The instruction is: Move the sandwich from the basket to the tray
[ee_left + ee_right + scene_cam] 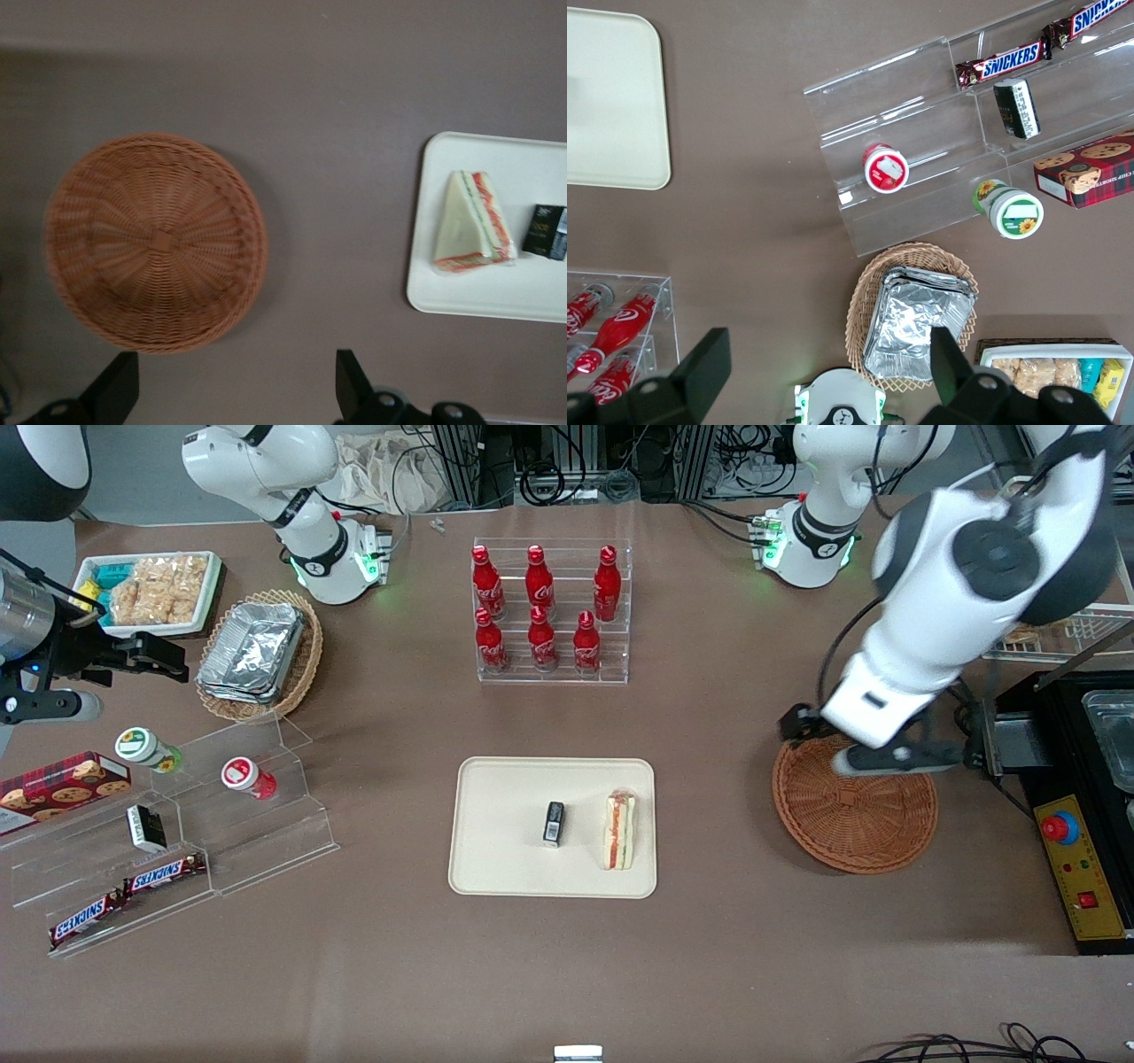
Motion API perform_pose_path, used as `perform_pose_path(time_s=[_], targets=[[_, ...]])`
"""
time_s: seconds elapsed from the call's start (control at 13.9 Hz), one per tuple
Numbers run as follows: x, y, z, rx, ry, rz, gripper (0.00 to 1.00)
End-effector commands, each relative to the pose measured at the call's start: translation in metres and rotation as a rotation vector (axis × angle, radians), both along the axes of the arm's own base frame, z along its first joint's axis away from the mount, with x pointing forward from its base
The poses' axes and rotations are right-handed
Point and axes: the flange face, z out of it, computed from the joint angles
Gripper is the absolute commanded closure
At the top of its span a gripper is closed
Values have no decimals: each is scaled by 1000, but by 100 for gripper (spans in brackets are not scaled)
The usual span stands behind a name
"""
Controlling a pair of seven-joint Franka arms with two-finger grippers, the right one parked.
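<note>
The sandwich [619, 831] is already parked on the tray [496, 868], lying flat near the edge that faces the basket [864, 828], with the red and green filling showing along its cut side. A small black packet [554, 823] is sat on the tray too, just beside the sandwich toward the tray's middle, not touching it. In the wrist view the same pair can be seen: sandwich [472, 225], packet [545, 231], both on the tray [461, 297].

The basket [155, 241] is seen with nothing in it, well apart from the tray toward the working arm's end of the table. The gripper [873, 760] is held above the basket's rim that's farther from the front camera, and nothing is gripped. Its fingers [113, 388] are spread wide apart, with bare table and basket edge between them in the wrist view.

Farther from the camera than the tray, a clear rack of red bottles [542, 607] is stood.
</note>
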Motion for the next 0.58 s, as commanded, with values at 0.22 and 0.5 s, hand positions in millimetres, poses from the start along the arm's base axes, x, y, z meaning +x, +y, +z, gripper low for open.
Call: perform_pose_path(time_s=[0.22, 0.5], targets=[[11, 91, 55, -14, 90, 32, 0], [28, 103, 51, -8, 87, -29, 0]])
